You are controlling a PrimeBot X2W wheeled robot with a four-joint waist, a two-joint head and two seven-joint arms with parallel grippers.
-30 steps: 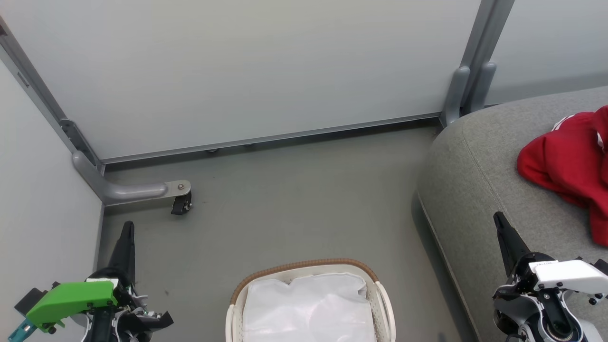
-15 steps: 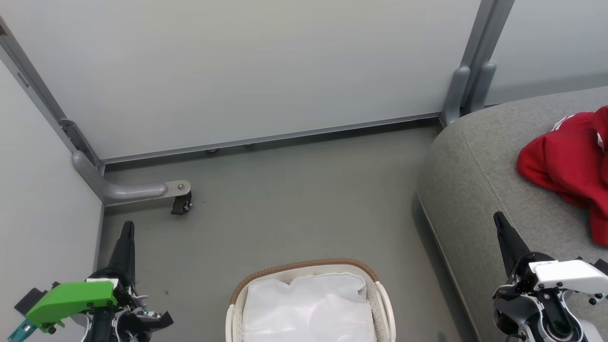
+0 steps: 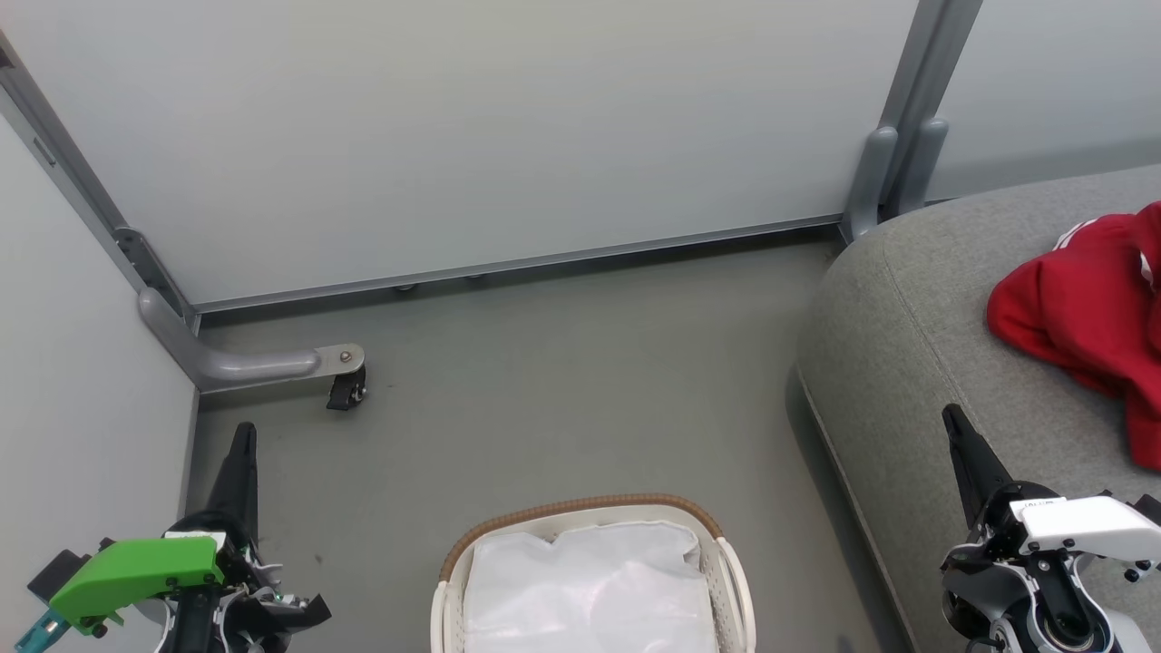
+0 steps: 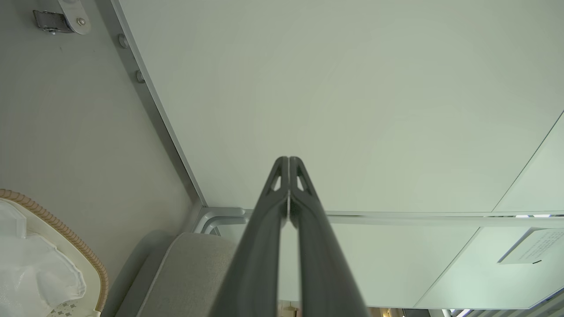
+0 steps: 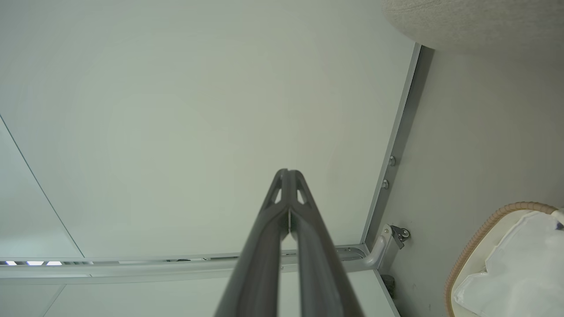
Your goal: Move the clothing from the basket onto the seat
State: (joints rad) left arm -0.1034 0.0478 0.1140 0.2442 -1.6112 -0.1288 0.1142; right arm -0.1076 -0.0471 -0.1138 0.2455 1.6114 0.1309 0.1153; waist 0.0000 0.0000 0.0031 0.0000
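On the grey floor (image 3: 562, 390), at the bottom middle of the head view, the basket (image 3: 580, 504) is seen standing upright and cut off by the lower edge. Its brown woven rim is shown at the far side, and a crumpled white liner (image 3: 590, 589) is seen inside it. To the right, the couch (image 3: 907, 363) is recorded: grey fabric, a rounded corner, one stitched seam, set just beside the basket but apart from it. The clothing (image 3: 1070, 317) is found lying on top of the couch at the right edge of the view, a bunched red heap with white stripes at its upper side, partly cut off by the frame. The left gripper (image 3: 243, 428) is seen at the lower left over the floor, close to the left wall panel (image 3: 82, 363) and well apart from the basket, with a green cover (image 3: 136, 567) behind it. In the left wrist view its two dark fingers are pressed together at the tips, with nothing held between them. The right gripper (image 3: 952, 413) is seen at the lower right over the couch's near side, apart from the clothing, with a white cover (image 3: 1079, 521) behind it. In the right wrist view its fingers are likewise closed tip to tip and nothing is gripped. A grey partition foot with a small black wheel (image 3: 346, 390) is noted on the floor at the left, below the pale back panel (image 3: 472, 127).
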